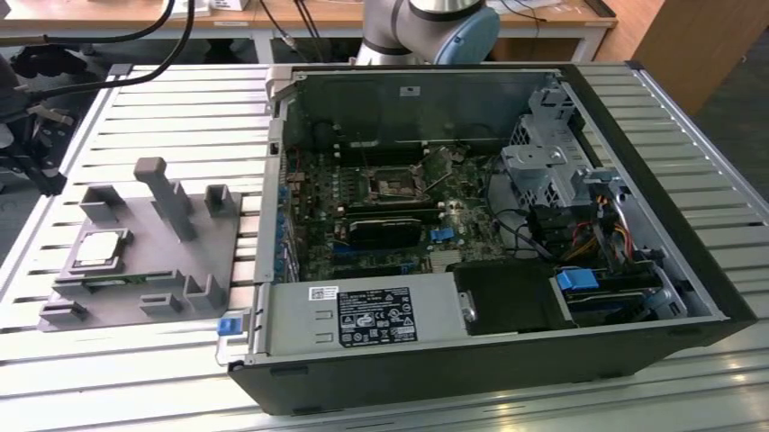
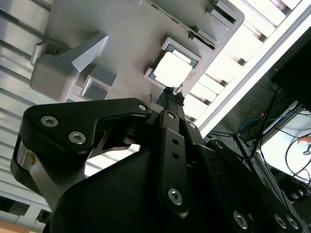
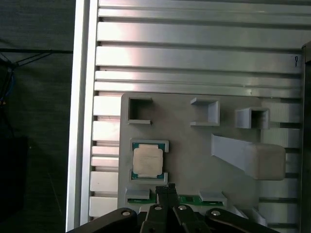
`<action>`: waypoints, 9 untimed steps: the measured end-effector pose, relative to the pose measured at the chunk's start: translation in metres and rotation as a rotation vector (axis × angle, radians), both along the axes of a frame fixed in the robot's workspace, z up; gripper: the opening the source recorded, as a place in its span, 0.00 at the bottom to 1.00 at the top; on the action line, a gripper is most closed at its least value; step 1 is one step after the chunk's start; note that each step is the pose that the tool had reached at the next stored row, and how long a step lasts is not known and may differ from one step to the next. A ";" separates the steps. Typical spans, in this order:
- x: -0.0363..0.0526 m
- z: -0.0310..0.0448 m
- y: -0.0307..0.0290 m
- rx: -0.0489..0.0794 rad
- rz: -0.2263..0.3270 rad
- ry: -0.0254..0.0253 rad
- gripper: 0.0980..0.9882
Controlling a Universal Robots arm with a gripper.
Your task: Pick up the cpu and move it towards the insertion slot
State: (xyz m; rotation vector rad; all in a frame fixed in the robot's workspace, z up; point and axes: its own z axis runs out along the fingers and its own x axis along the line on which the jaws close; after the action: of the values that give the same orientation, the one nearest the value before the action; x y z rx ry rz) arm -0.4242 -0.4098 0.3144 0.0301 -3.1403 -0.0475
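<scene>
Cpu [image 3: 147, 161] in grey fixture [image 3: 194, 160] recess, near tool [image 3: 165, 188], apart; tool pressed together

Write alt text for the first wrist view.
The cpu sits in a recess of the grey fixture plate, on a slatted metal table. The gripper, shut and empty, hangs close to the cpu without touching it.

Grey fixture plate [image 1: 139, 263] beside open computer case [image 1: 481, 371] on slatted table [image 1: 121, 382].
</scene>
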 end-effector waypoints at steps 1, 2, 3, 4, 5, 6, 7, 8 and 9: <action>-0.0004 -0.0004 0.0000 0.000 0.000 -0.0001 0.02; -0.0008 -0.0008 0.0000 0.000 0.000 -0.0001 0.02; -0.0012 -0.0011 0.0000 0.000 0.000 -0.0001 0.08; -0.0017 -0.0015 0.0000 0.000 0.000 0.0000 0.15; -0.0021 -0.0019 0.0000 0.000 0.000 0.0000 0.15; -0.0026 -0.0022 0.0000 0.000 0.000 0.0001 0.22; -0.0032 -0.0027 0.0000 0.000 0.000 0.0000 0.22; -0.0036 -0.0032 0.0000 0.000 0.000 -0.0001 0.29; -0.0040 -0.0035 0.0000 0.000 0.000 -0.0001 0.35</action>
State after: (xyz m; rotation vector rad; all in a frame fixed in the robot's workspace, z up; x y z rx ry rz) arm -0.4281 -0.4099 0.3108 0.0301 -3.1404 -0.0476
